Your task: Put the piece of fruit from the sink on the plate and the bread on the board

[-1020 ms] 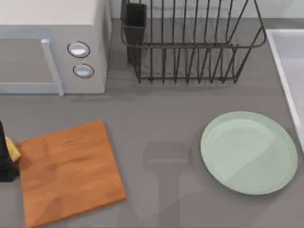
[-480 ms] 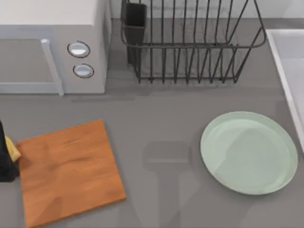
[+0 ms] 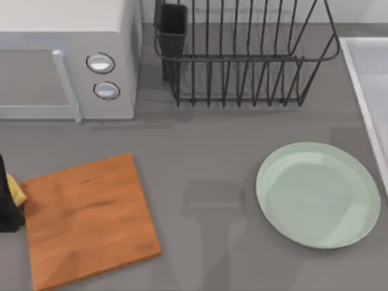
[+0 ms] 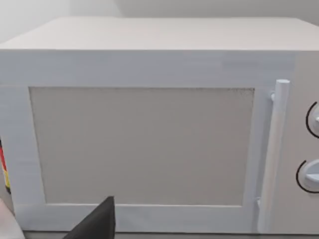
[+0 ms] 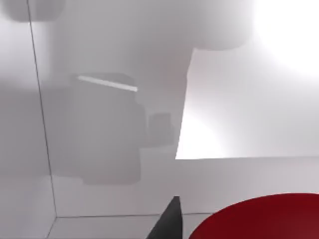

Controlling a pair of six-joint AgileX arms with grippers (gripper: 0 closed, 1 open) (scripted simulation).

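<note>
A: Where's the bread?

B: At the worktop's left edge. A sliver of the bread (image 3: 16,194) shows there, touching the left gripper (image 3: 6,203), a dark shape at that same edge. It sits just off the left side of the board (image 3: 88,219), so the carry looks very short: inward, to the right.

A: Is the gripper clamped on it?

B: Cannot tell. One dark fingertip (image 4: 97,221) shows in the left wrist view against the microwave (image 4: 149,134), but nothing there shows its partner or the bread between them.

A: And the fruit?

B: In the right wrist view, the fruit (image 5: 259,219) sits low and close, with pale sink (image 5: 99,149) walls behind it. A dark fingertip (image 5: 167,221) stands just beside its edge. Whether the right gripper is wide or closed on it, I cannot tell.

A: Where does it have to go?

B: The sink's rim (image 3: 364,91) runs along the worktop's right edge, and the plate (image 3: 317,194) lies just inside it, nearer the front. So I judge the right arm's move as up out of the basin, then inward to the left. Each arm is nearer its own target.
</note>
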